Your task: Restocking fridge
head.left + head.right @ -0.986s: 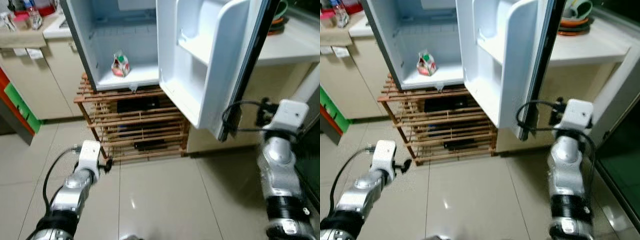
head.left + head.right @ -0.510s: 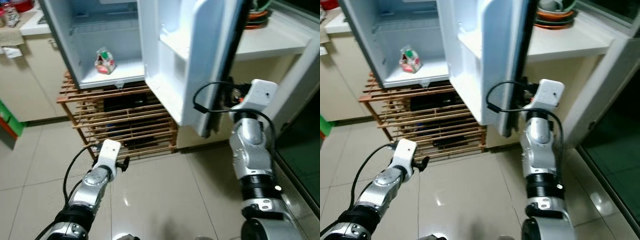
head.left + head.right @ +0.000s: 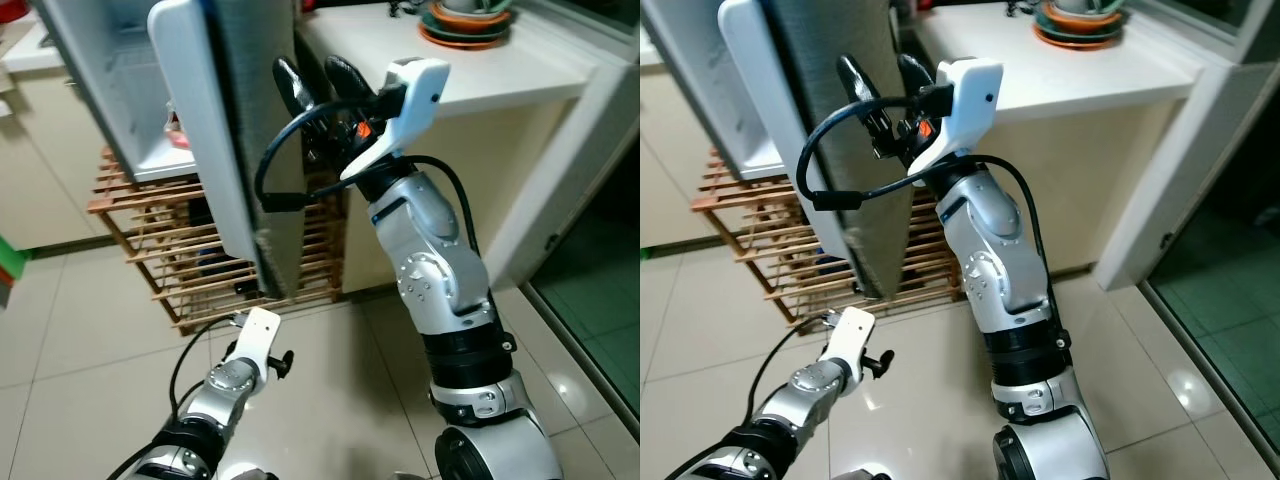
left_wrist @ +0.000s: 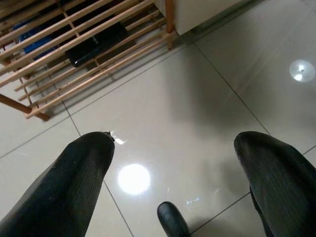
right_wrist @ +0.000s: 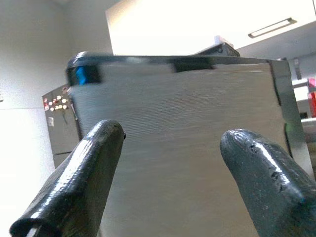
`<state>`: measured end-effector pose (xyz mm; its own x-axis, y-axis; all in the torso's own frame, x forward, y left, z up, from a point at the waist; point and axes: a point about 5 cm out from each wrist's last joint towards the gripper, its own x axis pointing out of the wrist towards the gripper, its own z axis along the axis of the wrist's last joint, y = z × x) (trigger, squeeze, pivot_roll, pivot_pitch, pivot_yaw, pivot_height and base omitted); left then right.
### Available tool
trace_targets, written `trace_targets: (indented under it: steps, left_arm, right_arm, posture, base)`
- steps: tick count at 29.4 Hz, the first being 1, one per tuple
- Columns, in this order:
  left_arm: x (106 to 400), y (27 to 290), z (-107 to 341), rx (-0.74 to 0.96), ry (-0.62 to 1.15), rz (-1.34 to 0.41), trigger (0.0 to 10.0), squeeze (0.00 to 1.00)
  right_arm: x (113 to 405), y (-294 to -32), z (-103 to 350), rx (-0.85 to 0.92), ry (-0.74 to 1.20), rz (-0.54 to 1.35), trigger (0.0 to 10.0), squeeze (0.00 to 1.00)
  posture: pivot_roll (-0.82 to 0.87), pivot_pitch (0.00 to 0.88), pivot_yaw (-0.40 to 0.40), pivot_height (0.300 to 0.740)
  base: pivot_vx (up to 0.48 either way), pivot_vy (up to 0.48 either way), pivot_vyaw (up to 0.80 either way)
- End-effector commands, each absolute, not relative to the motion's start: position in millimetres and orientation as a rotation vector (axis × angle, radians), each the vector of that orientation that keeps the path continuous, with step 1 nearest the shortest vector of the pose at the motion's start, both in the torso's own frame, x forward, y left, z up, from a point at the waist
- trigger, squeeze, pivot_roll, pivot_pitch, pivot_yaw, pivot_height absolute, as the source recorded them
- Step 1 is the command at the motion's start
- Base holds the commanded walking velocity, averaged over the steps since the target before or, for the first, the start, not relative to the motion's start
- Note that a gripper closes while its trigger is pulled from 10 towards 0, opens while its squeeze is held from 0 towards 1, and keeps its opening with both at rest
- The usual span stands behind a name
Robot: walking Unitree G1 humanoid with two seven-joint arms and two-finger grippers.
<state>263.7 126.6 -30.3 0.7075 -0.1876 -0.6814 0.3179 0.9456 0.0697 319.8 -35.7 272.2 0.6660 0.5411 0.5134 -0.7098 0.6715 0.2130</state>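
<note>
So the right claw (image 3: 315,85), fingers spread, is pressed against the outside of the fridge door (image 3: 255,150), looks like the closing step. Next: push it flush. Left claw (image 3: 283,362) hangs open and empty over the floor.

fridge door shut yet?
No, still ajar. The door stands angled off the fridge, whose white interior shows past its edge. The right hand, fingers spread, sits against the door's grey outer face.
</note>
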Motion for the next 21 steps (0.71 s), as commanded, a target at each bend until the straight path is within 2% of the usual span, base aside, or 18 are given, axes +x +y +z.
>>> trace_targets:
  steps: [1,2,4,5,8,10,11,15,21]
  left_arm:
    - [270,125,-26,0.198,0.719,-0.285,10.0,0.0]
    - [279,122,-17,0.181,0.651,-0.307,10.0,0.0]
    - [283,121,-12,0.172,0.611,-0.32,10.0,0.0]
    - [293,121,2,0.17,0.501,-0.321,10.0,0.0]
    - [309,126,28,0.191,0.349,-0.29,10.0,0.0]
    - [320,128,56,0.115,0.215,-0.255,10.0,0.0]
    - [327,131,85,0.078,0.069,-0.228,10.0,0.0]
    - [329,134,114,0.048,-0.063,-0.191,10.0,0.0]
    - [330,130,146,0.051,-0.197,-0.177,10.0,0.0]
  right_arm:
    - [321,-38,280,0.437,-0.449,0.725,10.0,0.0]
    - [330,-55,274,0.421,-0.427,0.644,10.0,0.0]
    - [332,-64,270,0.408,-0.416,0.606,10.0,0.0]
    - [336,-81,257,0.362,-0.378,0.527,10.0,0.0]
    - [340,-103,235,0.213,-0.318,0.394,10.0,0.0]
    - [339,-118,219,0.186,-0.281,0.314,10.0,0.0]
    - [336,-133,200,0.142,-0.23,0.237,10.0,0.0]
    - [330,-149,178,0.14,-0.169,0.179,10.0,0.0]
    - [323,-155,163,0.087,-0.133,0.161,10.0,0.0]
  posture:
    - [-0.13,0.0,0.014,0.74]
    - [-0.11,0.0,0.002,0.74]
    - [-0.1,0.0,-0.004,0.74]
    - [-0.09,0.0,-0.011,0.74]
    - [-0.08,0.0,-0.017,0.74]
    - [-0.07,0.0,-0.018,0.74]
    - [-0.07,0.0,-0.018,0.74]
    - [-0.06,0.0,-0.016,0.74]
    - [-0.07,0.0,-0.003,0.74]
  base:
    - [0.0,0.0,0.0]
    - [0.0,0.0,0.0]
    - [0.0,0.0,0.0]
    - [0.0,0.0,0.0]
    - [0.0,0.0,0.0]
    - [0.0,0.0,0.0]
    - [0.0,0.0,0.0]
    - [0.0,0.0,0.0]
    - [0.0,0.0,0.0]
